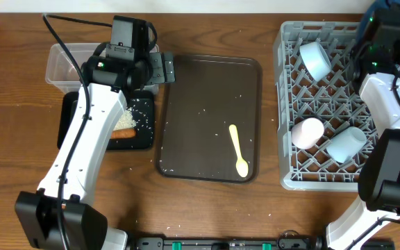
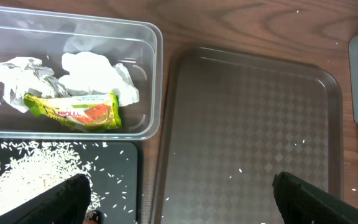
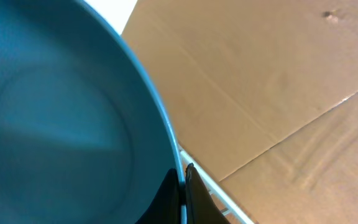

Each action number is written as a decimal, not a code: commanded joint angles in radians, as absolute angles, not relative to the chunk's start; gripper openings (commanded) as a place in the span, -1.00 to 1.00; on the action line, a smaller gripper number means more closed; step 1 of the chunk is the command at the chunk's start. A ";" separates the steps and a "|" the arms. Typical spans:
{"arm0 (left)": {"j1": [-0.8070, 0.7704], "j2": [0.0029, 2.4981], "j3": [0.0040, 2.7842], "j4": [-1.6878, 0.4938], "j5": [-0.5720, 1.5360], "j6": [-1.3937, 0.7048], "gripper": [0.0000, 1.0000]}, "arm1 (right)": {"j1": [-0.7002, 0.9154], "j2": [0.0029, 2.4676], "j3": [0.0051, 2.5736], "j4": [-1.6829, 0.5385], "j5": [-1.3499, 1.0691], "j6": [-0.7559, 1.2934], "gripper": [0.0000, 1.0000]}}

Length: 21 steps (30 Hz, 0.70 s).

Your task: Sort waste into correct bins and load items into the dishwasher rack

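The right fingers (image 3: 194, 202) are pinched together on the rim of the large round blue plate (image 3: 55, 124), at the far corner of the light-grey pegged plastic dishwasher rack (image 1: 284, 104). The left fingers (image 2: 61, 199) stand wide apart and empty, above the glossy black tub (image 2: 120, 168) and the dark-brown serving tray (image 2: 247, 124).

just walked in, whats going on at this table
Two robot arms are clearing up. The right pincer is shut on the rim of a large round blue plate at the light-grey plastic dishwasher rack, which holds a pale blue-white bowl, pale pink cup and light blue cup. The left pincer hangs open near the clear plastic tub holding crumpled white tissue and a printed wrapper, and the glossy black tub of rice grains. A cream-yellow plastic spoon lies on the dark-brown serving tray.
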<state>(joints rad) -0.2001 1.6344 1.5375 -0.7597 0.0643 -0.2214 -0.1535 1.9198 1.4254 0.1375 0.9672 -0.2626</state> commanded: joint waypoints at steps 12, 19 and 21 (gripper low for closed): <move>-0.197 1.646 1.539 -0.762 0.059 -0.223 0.93 | -0.169 1.933 1.422 0.323 1.035 -0.601 -0.98; -0.197 1.646 1.539 -0.762 0.059 -0.223 0.93 | -0.171 1.936 1.421 0.296 1.040 -0.600 -0.97; -0.197 1.646 1.539 -0.762 0.059 -0.223 0.93 | -0.173 1.936 1.421 0.296 1.040 -0.600 -0.98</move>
